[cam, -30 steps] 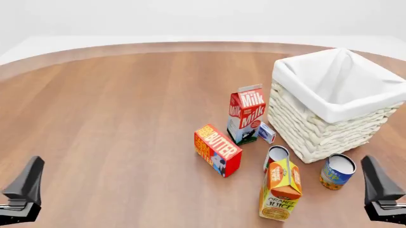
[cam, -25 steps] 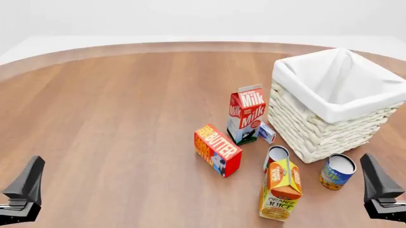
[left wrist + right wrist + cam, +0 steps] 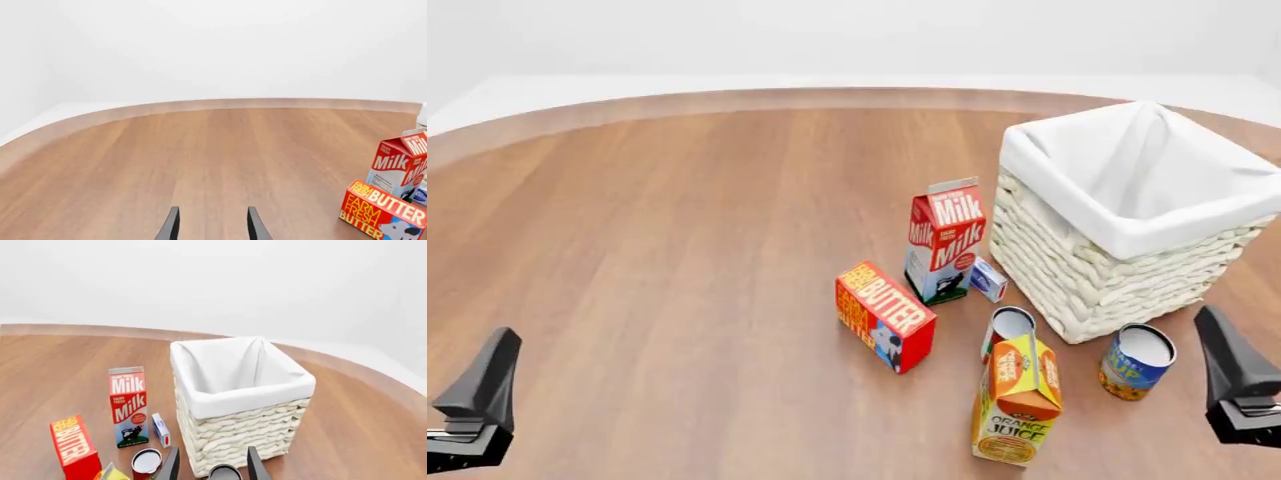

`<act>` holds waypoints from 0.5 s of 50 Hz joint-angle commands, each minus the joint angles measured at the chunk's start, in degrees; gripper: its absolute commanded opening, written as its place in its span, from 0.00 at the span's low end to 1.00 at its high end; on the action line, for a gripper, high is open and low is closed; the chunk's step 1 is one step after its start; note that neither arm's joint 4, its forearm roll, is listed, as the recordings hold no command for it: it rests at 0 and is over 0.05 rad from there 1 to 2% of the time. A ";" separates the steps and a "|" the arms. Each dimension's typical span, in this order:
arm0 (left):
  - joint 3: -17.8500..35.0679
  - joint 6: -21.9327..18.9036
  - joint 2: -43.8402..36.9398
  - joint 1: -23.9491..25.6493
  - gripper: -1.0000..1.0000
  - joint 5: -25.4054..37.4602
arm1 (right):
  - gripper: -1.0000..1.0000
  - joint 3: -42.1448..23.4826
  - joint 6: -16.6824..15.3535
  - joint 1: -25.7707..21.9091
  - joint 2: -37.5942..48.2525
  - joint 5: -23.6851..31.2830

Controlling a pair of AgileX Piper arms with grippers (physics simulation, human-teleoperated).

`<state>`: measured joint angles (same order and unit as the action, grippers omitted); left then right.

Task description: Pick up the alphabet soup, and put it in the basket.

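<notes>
The alphabet soup (image 3: 1137,362) is a small can with a blue and orange label and a pale top. It stands upright on the table just in front of the basket (image 3: 1094,280), a large white wicker one with a cloth liner. My right gripper (image 3: 1234,385) hangs open a little to the right of the can, apart from it. In the right wrist view the can's top (image 3: 225,473) shows low between the open fingers (image 3: 172,465), with the basket (image 3: 233,435) behind. At the near left edge my left gripper (image 3: 481,400) is open (image 3: 212,227) and holds nothing.
A milk carton (image 3: 945,240), a small blue-white box (image 3: 988,280) and a Farm Fresh Butter box (image 3: 885,315) stand left of the basket. A red-and-white can (image 3: 1008,330) and an orange juice carton (image 3: 1018,400) stand close to the left of the soup.
In the front view my right gripper has shifted slightly to the right. The left gripper and all objects have not moved.
</notes>
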<state>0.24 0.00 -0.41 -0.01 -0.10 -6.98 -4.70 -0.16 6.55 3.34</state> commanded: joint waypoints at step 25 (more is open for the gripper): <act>0.01 0.00 -0.01 0.01 1.00 0.00 | 1.00 0.21 -0.95 0.64 4.19 3.97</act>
<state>0.24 0.00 -0.42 -0.01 -0.11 -7.40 -5.75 0.08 9.45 6.90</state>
